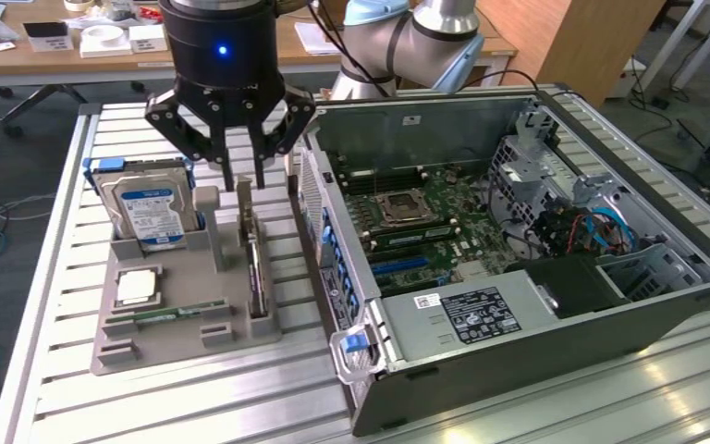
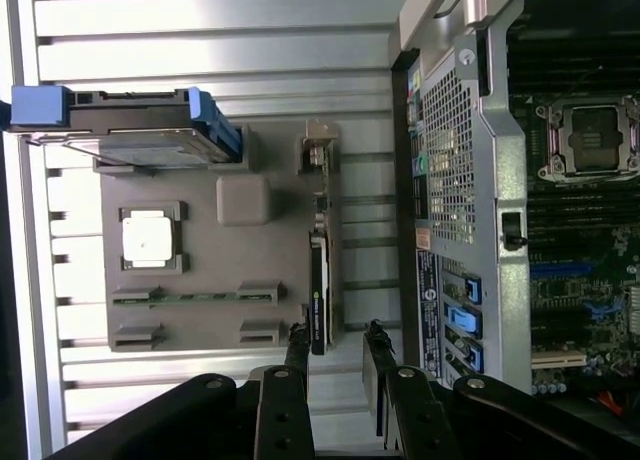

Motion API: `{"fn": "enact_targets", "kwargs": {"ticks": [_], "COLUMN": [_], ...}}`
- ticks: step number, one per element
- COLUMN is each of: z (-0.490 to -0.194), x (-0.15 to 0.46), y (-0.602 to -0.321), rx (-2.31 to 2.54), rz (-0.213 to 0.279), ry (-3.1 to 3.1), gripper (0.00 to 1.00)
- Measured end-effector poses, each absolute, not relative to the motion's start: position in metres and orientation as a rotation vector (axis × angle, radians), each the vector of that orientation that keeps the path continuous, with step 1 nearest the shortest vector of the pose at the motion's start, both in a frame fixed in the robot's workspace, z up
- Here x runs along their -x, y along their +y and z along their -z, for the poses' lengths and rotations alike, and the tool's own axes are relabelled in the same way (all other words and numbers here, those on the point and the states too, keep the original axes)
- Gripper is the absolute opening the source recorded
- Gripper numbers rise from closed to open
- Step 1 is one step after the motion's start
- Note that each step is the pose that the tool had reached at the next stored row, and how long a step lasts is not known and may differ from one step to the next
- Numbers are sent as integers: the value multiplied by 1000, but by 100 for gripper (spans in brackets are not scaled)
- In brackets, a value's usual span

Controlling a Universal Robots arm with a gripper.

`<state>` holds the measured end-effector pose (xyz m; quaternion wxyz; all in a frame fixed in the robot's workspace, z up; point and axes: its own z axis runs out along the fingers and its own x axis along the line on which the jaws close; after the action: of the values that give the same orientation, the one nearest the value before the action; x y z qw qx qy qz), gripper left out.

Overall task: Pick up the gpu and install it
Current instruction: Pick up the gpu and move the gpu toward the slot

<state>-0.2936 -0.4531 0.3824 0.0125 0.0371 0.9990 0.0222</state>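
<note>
Computer case (image 1: 516,333) lies open on its side on the slatted table (image 1: 59,388). Just beside it, toward the exterior view's left, a grey holder (image 1: 158,350) keeps the gpu (image 1: 254,268): a thin dark card standing on edge, silvery metal at one end. The gripper (image 1: 243,180) hangs above the card with fingers apart, holding nothing.
</note>
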Motion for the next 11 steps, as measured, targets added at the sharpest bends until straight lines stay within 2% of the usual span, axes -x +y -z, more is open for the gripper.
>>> {"fn": "enact_targets", "kwargs": {"ticks": [11], "z": [-378], "x": [294], "y": [-453], "rx": [-116], "rz": [-69], "ry": [3114], "gripper": [36]}}
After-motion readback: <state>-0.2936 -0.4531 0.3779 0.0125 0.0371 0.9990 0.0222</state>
